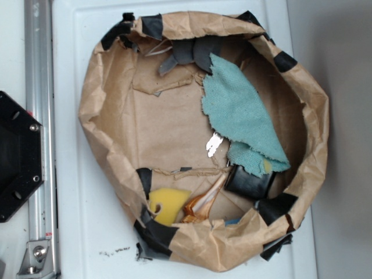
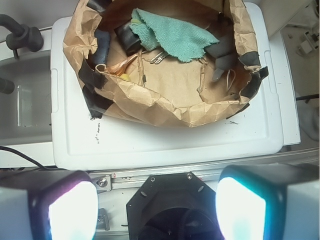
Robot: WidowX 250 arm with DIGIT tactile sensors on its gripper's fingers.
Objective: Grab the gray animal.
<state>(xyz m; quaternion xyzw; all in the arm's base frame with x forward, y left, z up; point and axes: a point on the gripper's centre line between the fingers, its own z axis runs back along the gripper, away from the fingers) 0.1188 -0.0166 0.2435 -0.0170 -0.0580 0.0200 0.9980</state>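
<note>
The gray animal (image 1: 189,52) is a small dark gray soft toy with floppy flaps. It lies at the far rim inside the brown paper bag bowl (image 1: 104,116), just left of the teal cloth (image 1: 238,110). In the wrist view the gray animal (image 2: 222,57) sits at the right inside the bowl (image 2: 150,105). My gripper (image 2: 157,210) is open, its two glowing pads wide apart with nothing between them. It hangs over the black robot base, well short of the bowl. The exterior view does not show the gripper.
Inside the bowl also lie a black boxy block (image 1: 250,181), a yellow sponge (image 1: 167,204), an orange object (image 1: 200,206) and a small silver piece (image 1: 214,144). Black tape strips (image 1: 152,26) patch the rim. The bowl stands on a white lid (image 1: 87,232) beside a metal rail (image 1: 40,116).
</note>
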